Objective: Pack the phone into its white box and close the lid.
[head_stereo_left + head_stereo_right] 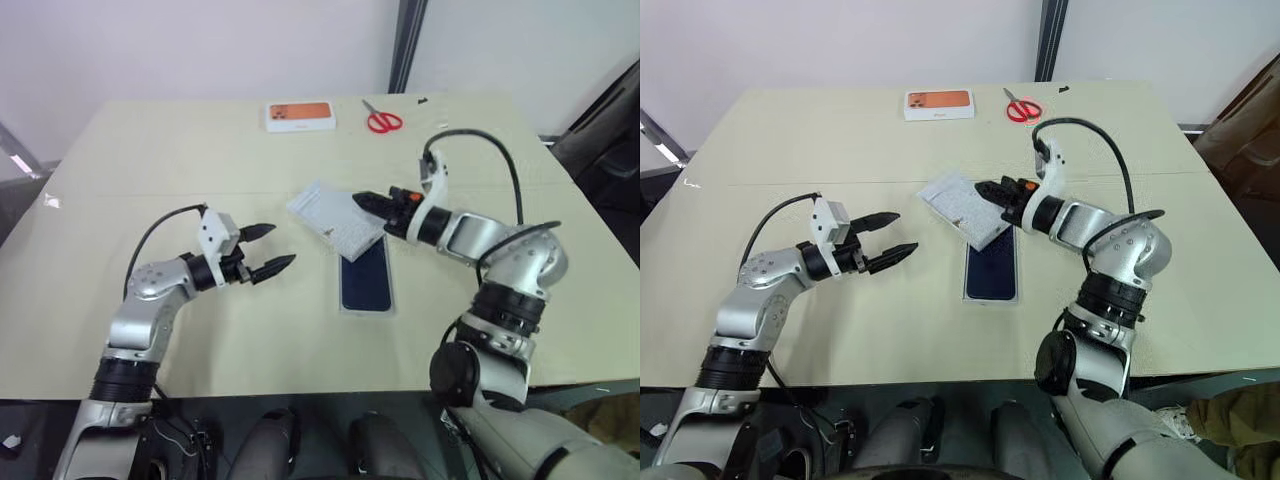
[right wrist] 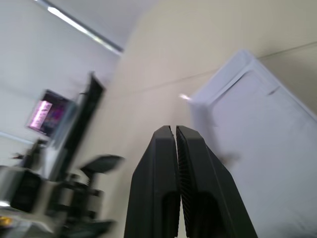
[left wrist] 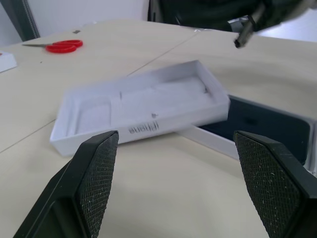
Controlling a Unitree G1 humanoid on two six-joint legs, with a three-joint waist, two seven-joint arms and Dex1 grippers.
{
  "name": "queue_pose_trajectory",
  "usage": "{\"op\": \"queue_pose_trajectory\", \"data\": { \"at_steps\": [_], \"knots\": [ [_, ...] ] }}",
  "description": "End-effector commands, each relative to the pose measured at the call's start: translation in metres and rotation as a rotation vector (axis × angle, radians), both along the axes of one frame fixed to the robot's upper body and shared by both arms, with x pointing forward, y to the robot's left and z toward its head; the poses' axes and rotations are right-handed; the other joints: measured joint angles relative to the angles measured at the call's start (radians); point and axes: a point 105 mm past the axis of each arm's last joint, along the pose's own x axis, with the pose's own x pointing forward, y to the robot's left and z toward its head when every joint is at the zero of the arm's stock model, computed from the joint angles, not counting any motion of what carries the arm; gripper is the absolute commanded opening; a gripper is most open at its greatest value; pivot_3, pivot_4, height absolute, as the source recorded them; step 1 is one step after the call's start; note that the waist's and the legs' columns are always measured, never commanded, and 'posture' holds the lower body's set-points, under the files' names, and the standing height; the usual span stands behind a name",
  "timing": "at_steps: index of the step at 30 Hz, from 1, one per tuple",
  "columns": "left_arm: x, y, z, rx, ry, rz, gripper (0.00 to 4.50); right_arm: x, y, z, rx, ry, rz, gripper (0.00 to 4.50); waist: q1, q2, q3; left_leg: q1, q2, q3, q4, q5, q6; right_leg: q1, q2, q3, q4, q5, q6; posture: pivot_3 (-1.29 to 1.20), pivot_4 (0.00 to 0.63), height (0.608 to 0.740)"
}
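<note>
The shallow white cardboard lid [image 1: 335, 220] lay inner face up, overlapping the far end of the phone-filled white box [image 1: 366, 285], nearer my shut right gripper [image 1: 362, 201] than my wide-open left gripper [image 1: 276, 249].

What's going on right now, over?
Left gripper open, right gripper shut, both empty. Phone in white box. Lid leaning across it, inside up.

The slim dark navy phone [image 1: 366, 277] looks glossy and glass-smooth, seated in the shallow white cardboard box [image 3: 218, 143]. The white lid [image 3: 141, 110], matt card, lies at its 11 o'clock. The beige surface [image 1: 150, 160] is smooth and matt. The left gripper [image 3: 177, 186] has black plastic fingers [image 3: 97, 174] with finely knurled pads.
</note>
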Motion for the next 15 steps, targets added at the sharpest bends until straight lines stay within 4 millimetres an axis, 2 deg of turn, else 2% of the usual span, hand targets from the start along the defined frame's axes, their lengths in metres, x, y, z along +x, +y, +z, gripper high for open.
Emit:
{"op": "queue_pose_trajectory", "data": {
  "at_steps": [1, 3, 5, 10, 13, 15],
  "knots": [
    [0.001, 0.005, 0.017, -0.015, -0.051, 0.007, 3.93, 0.0, 0.005, 0.025, -0.116, -0.206, 0.018, 0.18, -0.004, 0.001, 0.001, 0.0, 0.0, 0.0, 0.0, 0.0, 0.0, 0.0, 0.0, 0.0, 0.0, 0.0, 0.0, 0.0, 0.15, 0.734],
    [0.002, 0.004, 0.016, -0.011, -0.052, 0.005, 3.93, 0.003, 0.004, 0.029, -0.148, -0.251, 0.013, 0.18, -0.009, 0.001, 0.001, 0.0, 0.0, 0.0, -0.001, 0.0, 0.0, -0.001, 0.0, 0.0, 0.0, 0.0, 0.0, 0.0, 0.15, 0.734],
    [0.001, 0.0, 0.016, -0.018, -0.044, -0.008, 3.93, 0.003, 0.007, 0.032, -0.255, -0.339, 0.03, 0.18, -0.013, 0.001, 0.001, 0.0, 0.001, 0.0, -0.001, 0.0, 0.0, -0.001, 0.001, 0.0, 0.001, 0.0, 0.0, 0.0, 0.15, 0.734],
    [0.001, -0.004, 0.016, -0.02, -0.052, -0.018, 3.93, -0.012, 0.028, 0.041, -0.395, -0.503, 0.159, 0.18, -0.02, 0.001, 0.001, 0.0, 0.001, 0.0, -0.001, 0.0, 0.0, -0.001, 0.001, 0.0, 0.0, 0.0, 0.0, 0.0, 0.15, 0.734],
    [0.002, -0.004, 0.017, -0.018, -0.062, -0.018, 3.93, -0.022, 0.039, 0.036, -0.604, -0.671, 0.26, 0.18, -0.02, 0.001, 0.001, 0.0, 0.001, 0.0, 0.0, 0.0, 0.0, -0.001, 0.001, 0.0, 0.0, 0.0, 0.0, 0.0, 0.15, 0.734],
    [0.002, -0.004, 0.017, -0.017, -0.066, -0.017, 3.93, -0.029, 0.046, 0.032, -0.675, -0.739, 0.33, 0.18, -0.019, 0.001, 0.001, 0.0, 0.001, 0.0, 0.0, 0.0, 0.0, 0.0, 0.001, 0.0, 0.0, 0.0, 0.0, 0.0, 0.15, 0.734]
  ]
}}
